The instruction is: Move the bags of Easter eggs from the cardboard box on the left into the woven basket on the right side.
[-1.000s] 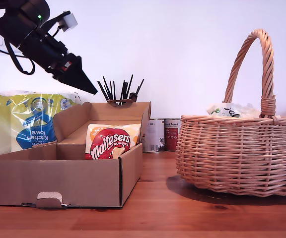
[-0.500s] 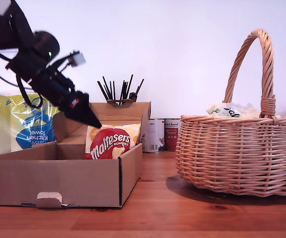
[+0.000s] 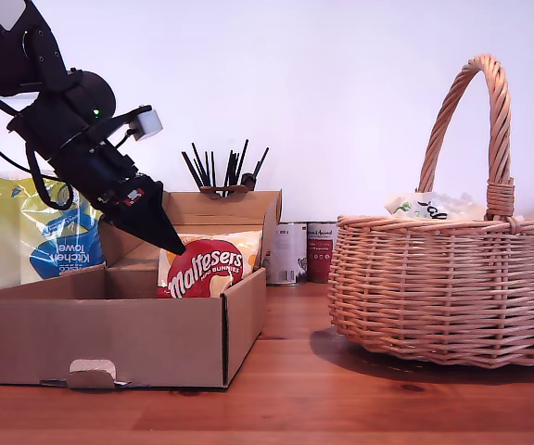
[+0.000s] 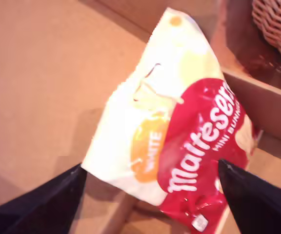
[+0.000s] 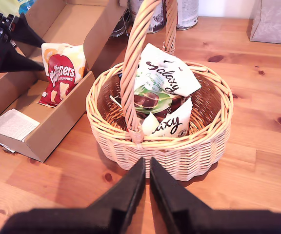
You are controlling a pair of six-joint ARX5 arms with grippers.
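Yellow-orange Maltesers bag (image 3: 208, 269) leans inside the brown cardboard box (image 3: 109, 338); our first claw (image 4: 151, 165) spreads wide over it (our second claw (image 5: 146, 162), pinched together, faces the round tan wicker basket (image 5: 179, 157)).

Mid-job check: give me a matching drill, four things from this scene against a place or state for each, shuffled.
Column one:
1. Maltesers bag
2. Galaxy bags
3. my first gripper
4. my second gripper

Column two:
a. shut
b. in the woven basket
c. open
d. in the cardboard box

Pairs: 1-d, 2-b, 3-c, 4-a
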